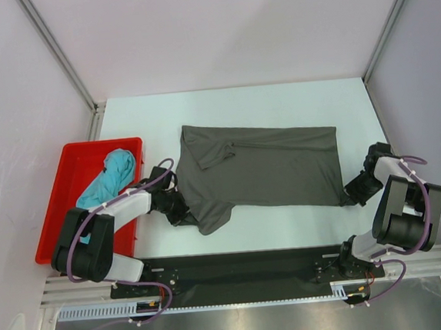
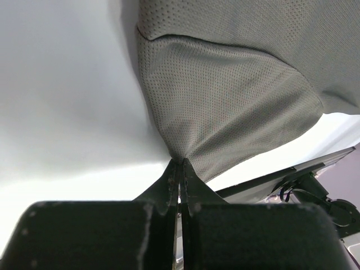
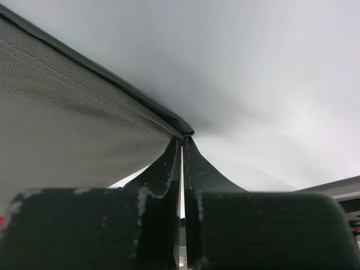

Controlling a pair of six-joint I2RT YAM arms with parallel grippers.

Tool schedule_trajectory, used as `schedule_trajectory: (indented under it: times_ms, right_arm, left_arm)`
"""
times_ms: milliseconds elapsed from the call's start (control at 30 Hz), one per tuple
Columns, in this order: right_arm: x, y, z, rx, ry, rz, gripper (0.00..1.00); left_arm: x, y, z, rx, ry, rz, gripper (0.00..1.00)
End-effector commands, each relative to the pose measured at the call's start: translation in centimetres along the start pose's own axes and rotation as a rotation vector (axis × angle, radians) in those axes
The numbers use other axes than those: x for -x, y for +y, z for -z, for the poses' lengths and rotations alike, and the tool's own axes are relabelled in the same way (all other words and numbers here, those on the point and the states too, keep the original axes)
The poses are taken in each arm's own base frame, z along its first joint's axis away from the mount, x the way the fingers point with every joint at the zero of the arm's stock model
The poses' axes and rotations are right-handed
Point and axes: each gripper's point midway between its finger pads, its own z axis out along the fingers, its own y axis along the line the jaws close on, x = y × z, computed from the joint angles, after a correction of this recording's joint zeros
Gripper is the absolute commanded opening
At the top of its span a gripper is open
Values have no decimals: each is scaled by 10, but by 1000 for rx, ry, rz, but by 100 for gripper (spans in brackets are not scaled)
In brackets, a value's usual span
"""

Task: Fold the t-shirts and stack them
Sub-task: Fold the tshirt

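The dark grey t-shirt [image 1: 271, 164] lies spread on the white table, one sleeve hanging toward the near edge. My left gripper [image 1: 176, 207] is shut on its near left edge; in the left wrist view the cloth [image 2: 225, 107] fans out from the pinched tips [image 2: 181, 162]. My right gripper [image 1: 356, 190] is shut on the shirt's near right corner; in the right wrist view the hem [image 3: 73, 107] runs into the closed tips [image 3: 183, 136]. The teal t-shirt [image 1: 111, 178] lies crumpled in the red tray.
The red plastic tray [image 1: 68, 186] sits at the left side of the table, beside the left arm. Metal frame posts [image 1: 60, 51] and pale walls enclose the table. A black base plate [image 1: 245, 267] runs along the near edge.
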Motion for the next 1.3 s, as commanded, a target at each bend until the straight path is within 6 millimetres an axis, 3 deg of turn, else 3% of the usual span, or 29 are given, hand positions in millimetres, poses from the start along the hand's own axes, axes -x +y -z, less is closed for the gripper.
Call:
schedule_trajectory:
  times_ms: [0,267,567,900,1267]
  right_arm:
    - [6,-13,0,-60,-37,-21,0]
    - [4,1,0,-30,-19,47,0]
    - [20,36,22,2,-78,169,0]
    - [43,59,34,21,-118,213,0]
    - [73,95,33,67,-118,266,0]
  left_arm:
    - [5,-7,7,-18,-11,-16,0]
    - [15,-15,12,-20,-39,-41,0]
    - [25,-42,23,-65,-26,-76,0]
    - [78,-83,53,-59,-146,-152,0]
    - [139,-117,64,-103,-207,-145,0]
